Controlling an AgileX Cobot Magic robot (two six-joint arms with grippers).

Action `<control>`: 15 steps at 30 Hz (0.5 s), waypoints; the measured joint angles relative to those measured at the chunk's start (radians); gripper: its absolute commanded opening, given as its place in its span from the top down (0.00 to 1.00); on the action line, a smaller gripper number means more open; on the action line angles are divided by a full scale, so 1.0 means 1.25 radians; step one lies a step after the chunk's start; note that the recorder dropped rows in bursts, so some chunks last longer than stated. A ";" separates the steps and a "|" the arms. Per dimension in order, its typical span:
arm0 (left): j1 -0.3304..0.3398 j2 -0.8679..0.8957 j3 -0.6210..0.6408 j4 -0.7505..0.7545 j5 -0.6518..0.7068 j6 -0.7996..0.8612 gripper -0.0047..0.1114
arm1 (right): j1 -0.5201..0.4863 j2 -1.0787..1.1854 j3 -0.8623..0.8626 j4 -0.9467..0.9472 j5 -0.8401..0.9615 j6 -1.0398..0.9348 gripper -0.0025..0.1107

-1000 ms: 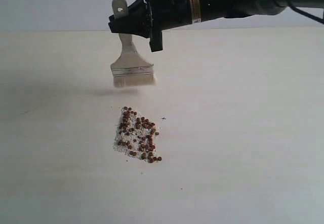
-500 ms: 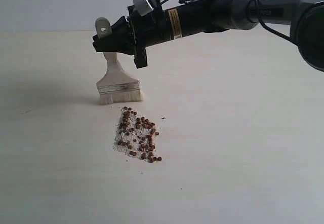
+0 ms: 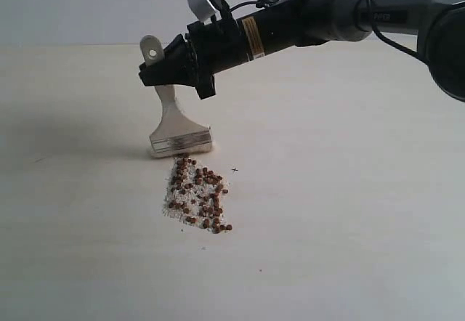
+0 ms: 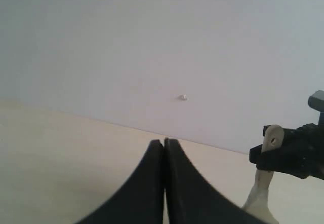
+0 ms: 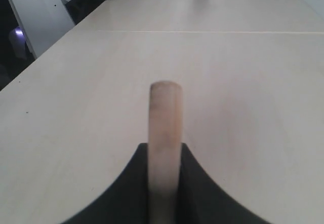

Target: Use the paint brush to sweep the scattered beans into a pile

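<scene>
Right jaws clamp the paint brush [image 3: 179, 136] beside the beans [image 3: 197, 194].

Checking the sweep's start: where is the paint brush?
Exterior view, left of centre: the paint brush is held by the right tool, bristle end down at the far edge of the beans.

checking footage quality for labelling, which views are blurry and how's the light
Exterior view: even, soft light, no glare; beans and paint brush sharp, only a faint shadow on the table. Right wrist view: its handle close to the lens is blurred, table behind sharper. Left wrist view: left gripper soft-edged, slightly hazy.
</scene>
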 measured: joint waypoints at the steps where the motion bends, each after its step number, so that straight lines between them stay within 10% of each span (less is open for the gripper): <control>1: 0.000 0.000 0.000 0.000 0.000 0.000 0.96 | 0.000 0.000 0.000 -0.002 0.000 0.009 0.98; 15: 0.000 0.000 0.000 0.000 0.000 0.000 0.96 | 0.000 -0.019 0.005 -0.016 0.003 0.050 0.98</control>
